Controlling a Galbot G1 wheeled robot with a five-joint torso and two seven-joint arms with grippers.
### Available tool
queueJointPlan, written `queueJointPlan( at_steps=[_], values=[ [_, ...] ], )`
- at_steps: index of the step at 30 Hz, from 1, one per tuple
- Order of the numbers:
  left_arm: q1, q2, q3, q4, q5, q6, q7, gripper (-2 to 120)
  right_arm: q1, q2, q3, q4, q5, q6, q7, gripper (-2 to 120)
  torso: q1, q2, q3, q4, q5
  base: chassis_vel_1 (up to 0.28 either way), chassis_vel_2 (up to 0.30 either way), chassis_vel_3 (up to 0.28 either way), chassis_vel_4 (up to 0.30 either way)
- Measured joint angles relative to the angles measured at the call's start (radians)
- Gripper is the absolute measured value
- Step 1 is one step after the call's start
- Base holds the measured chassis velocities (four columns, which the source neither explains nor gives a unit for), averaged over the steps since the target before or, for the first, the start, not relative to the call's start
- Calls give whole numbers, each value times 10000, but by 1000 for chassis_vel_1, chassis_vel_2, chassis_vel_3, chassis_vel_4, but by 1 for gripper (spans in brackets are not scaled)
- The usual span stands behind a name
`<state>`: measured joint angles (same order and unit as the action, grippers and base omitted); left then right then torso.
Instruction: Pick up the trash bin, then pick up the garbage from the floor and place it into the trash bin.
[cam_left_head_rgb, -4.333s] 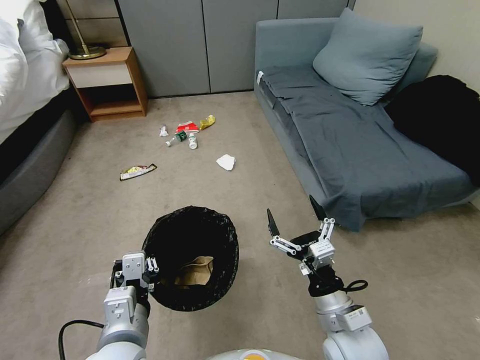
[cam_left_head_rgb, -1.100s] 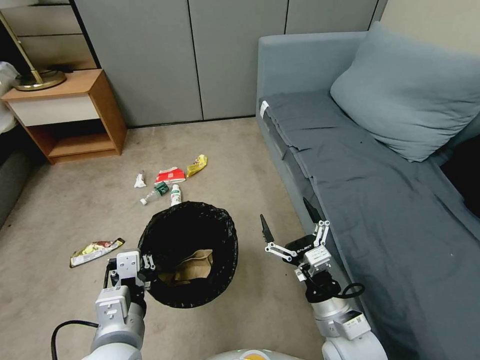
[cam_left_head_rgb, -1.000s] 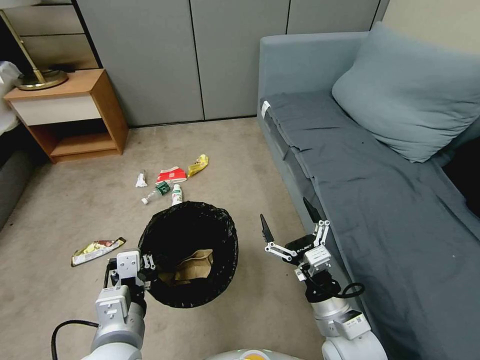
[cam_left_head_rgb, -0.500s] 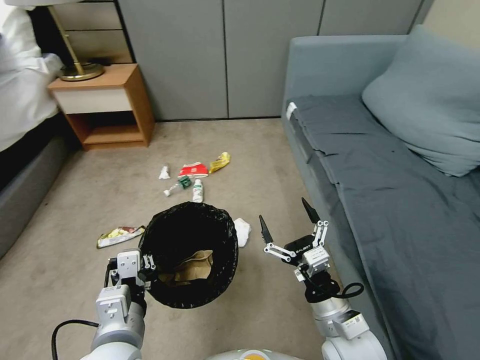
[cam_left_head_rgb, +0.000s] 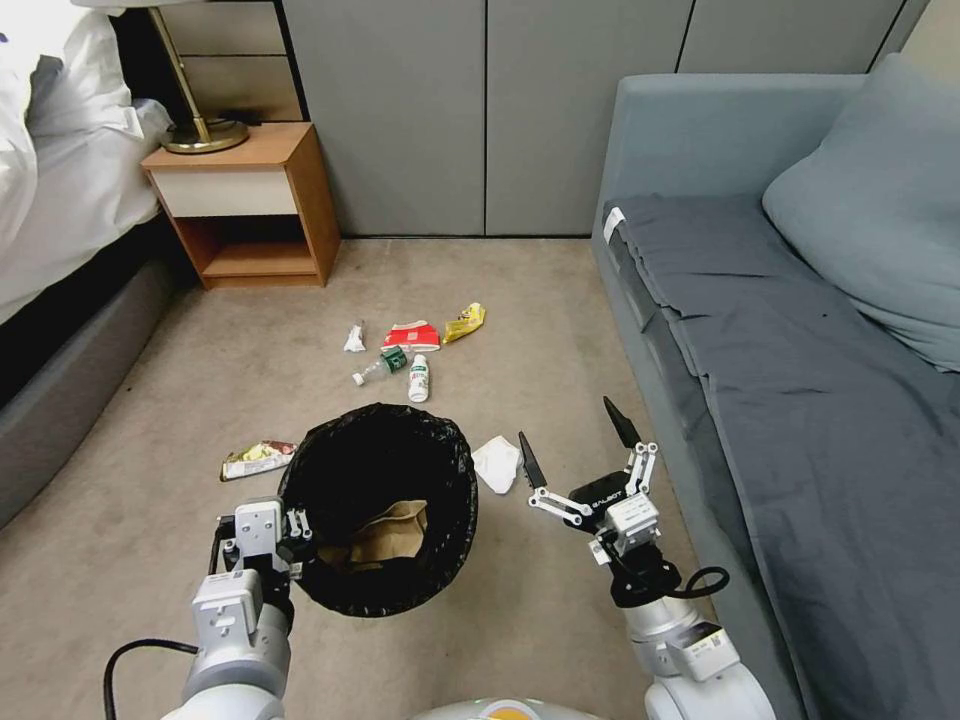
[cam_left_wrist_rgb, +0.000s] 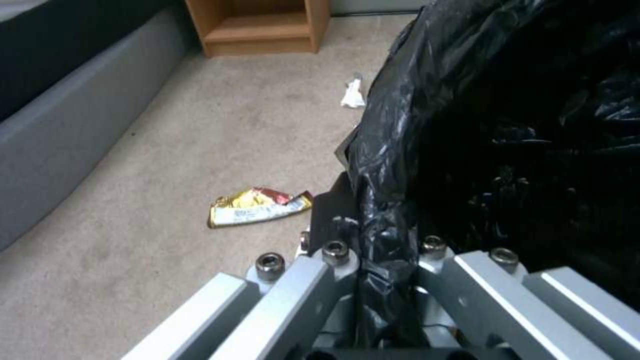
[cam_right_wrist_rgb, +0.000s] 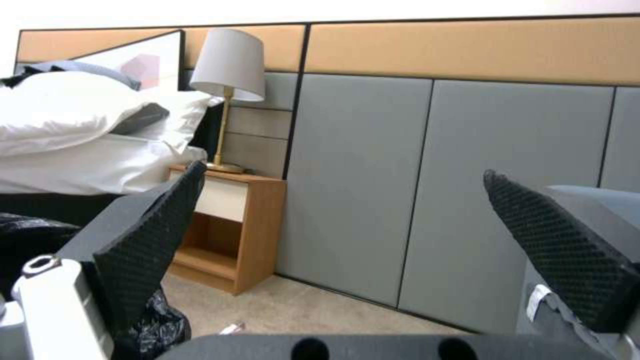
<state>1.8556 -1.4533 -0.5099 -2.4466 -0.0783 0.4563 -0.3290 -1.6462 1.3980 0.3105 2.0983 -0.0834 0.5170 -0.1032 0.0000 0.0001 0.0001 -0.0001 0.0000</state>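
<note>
The left pincer (cam_left_head_rgb: 296, 527) is clamped on the trash bin (cam_left_head_rgb: 378, 505) rim (liner pinched between its fingers), so the bin is carried above the floor. The right pincer (cam_left_head_rgb: 575, 450) is held apart, beside a tissue wad (cam_left_head_rgb: 496, 463); further garbage (cam_left_head_rgb: 412, 350) is scattered ahead.

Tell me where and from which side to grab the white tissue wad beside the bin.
Take the white tissue wad across its raised, crumpled middle, coming straight down from above: it lies low on the carpet between the trash bin and the open right tool, so a sideways approach would likely only push it.
</note>
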Motion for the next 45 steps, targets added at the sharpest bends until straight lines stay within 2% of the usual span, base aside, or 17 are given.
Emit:
queueJointPlan(
  at_steps=[6,9,15,18,24,30,31,34,36,37,45],
  values=[
    [2,-58,-3,0,18,-52,0,1,313,-113,-61,-109,197,-303,155,100,0,0,0,0,0,0,0,0,0],
    [40,-135,-15,-2,70,-107,0,1,882,-305,-301,-241,873,-1098,415,100,0,0,0,2,1,0,0,0,0],
    [75,-244,-15,-22,146,-119,6,1,1554,-465,-607,-505,1407,-1865,711,100,0,0,0,0,0,0,0,0,0],
    [64,-400,-37,9,215,-117,6,1,2595,-620,-941,-1233,1838,-2869,1114,100,0,-1,0,2,2,0,0,0,0],
    [-61,-521,-87,236,225,-113,9,1,3589,-889,-1388,-2020,2824,-3901,1333,100,0,-1,0,0,-1,0,0,0,0],
    [-267,-647,-136,456,175,-35,18,1,5524,-1093,-2392,-3851,4752,-5134,1516,100,0,-2,-1,3,1,0,0,0,0],
    [-267,-647,-136,456,175,-35,18,1,5524,-1093,-2392,-3851,4752,-5134,1516,100,0,-2,-1,3,1,0,0,0,0],
    [-366,-705,-112,528,88,70,23,1,6413,-901,-2946,-5383,5182,-5442,1606,100,1,-2,0,3,0,0,0,0,0],
    [-375,-711,-104,550,86,78,23,1,6561,-875,-3040,-5664,5298,-5569,1639,100,0,-2,0,2,1,0,0,0,0],
    [-381,-720,-90,564,85,87,23,1,6873,-834,-3222,-6255,5524,-5787,1651,100,1,-2,0,2,0,0,0,0,0],
    [-291,-731,-65,583,75,81,19,1,7725,-818,-3436,-8244,5999,-6191,665,100,1,-1,0,1,0,0,0,0,0]
  ],
)
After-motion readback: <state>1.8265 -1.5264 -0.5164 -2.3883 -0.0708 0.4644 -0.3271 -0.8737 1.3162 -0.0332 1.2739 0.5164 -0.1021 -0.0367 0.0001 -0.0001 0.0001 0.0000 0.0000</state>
